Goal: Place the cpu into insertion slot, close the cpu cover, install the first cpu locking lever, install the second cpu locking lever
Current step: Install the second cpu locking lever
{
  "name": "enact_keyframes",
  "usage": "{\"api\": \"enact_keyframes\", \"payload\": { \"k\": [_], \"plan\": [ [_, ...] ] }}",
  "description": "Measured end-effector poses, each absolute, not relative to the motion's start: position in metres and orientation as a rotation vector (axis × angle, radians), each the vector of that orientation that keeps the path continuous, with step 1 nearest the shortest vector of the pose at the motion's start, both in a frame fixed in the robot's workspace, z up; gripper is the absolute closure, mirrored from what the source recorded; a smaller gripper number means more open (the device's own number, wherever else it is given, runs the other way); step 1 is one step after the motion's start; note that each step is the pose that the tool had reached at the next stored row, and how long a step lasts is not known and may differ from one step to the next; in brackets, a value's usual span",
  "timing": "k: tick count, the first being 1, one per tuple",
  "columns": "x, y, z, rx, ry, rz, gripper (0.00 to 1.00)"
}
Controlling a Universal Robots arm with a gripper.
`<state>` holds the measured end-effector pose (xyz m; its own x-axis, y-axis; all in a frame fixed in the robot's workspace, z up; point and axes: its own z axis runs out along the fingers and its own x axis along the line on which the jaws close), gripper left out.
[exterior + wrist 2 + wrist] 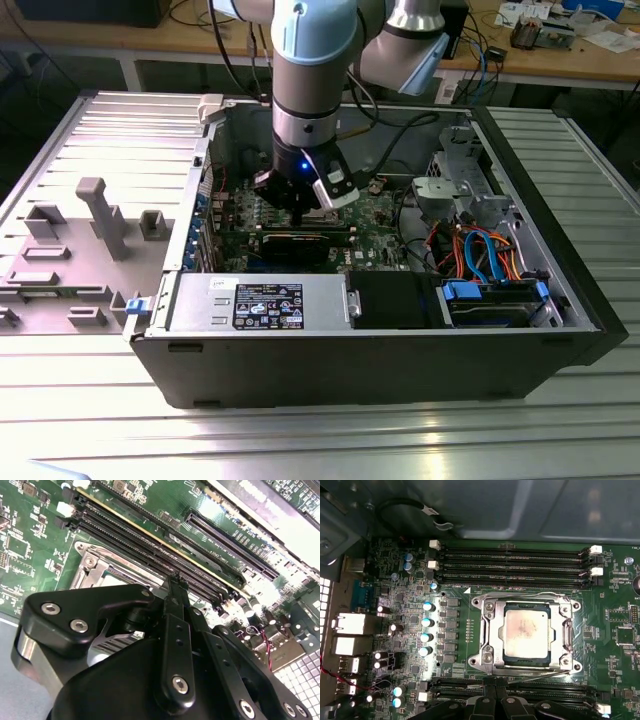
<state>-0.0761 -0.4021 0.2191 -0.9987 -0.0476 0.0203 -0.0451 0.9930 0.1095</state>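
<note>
In the first wrist view the cpu lies seated in the slot, the cover down around it; one lever looks unlatched, so locking seems left. The gripper hovers just beside, fingers together, empty

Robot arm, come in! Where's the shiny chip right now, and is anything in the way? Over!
Tool low over the motherboard, holding nothing seen. The cpu sits in the insertion slot, the cpu cover down around it. Memory slots alongside, nothing blocking.
</note>
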Motion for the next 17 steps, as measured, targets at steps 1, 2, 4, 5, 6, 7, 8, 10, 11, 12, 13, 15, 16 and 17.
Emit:
{"api": "enact_keyframes", "payload": {
  "k": [1,2,4,5,6,7,8,10,11,12,13,15,16,17],
  "plan": [
    [-0.0762,-0.4021,0.2191,0.073,-3.113,-0.170,0.89],
    [-0.0763,-0.4022,0.2191,0.072,-3.113,-0.170,0.89],
    [-0.0763,-0.4022,0.2190,0.072,-3.113,-0.170,0.89],
    [-0.0763,-0.4022,0.2190,0.072,-3.113,-0.170,0.89],
    [-0.0763,-0.4022,0.2190,0.072,-3.113,-0.170,0.89],
    [-0.0763,-0.4022,0.2190,0.072,-3.113,-0.170,0.89],
    [-0.0763,-0.4022,0.2189,0.072,-3.113,-0.170,0.89],
    [-0.0763,-0.4022,0.2189,0.072,-3.113,-0.170,0.89],
    [-0.0763,-0.4022,0.2189,0.072,-3.113,-0.170,0.89],
    [-0.0763,-0.4022,0.2188,0.072,-3.113,-0.170,0.89],
    [-0.0763,-0.4022,0.2187,0.072,-3.113,-0.170,0.89],
    [-0.0763,-0.4022,0.2186,0.072,-3.113,-0.170,0.89],
    [-0.0763,-0.4022,0.2186,0.072,-3.113,-0.170,0.89],
    [-0.0763,-0.4022,0.2186,0.072,-3.113,-0.170,0.89]
  ]
}}
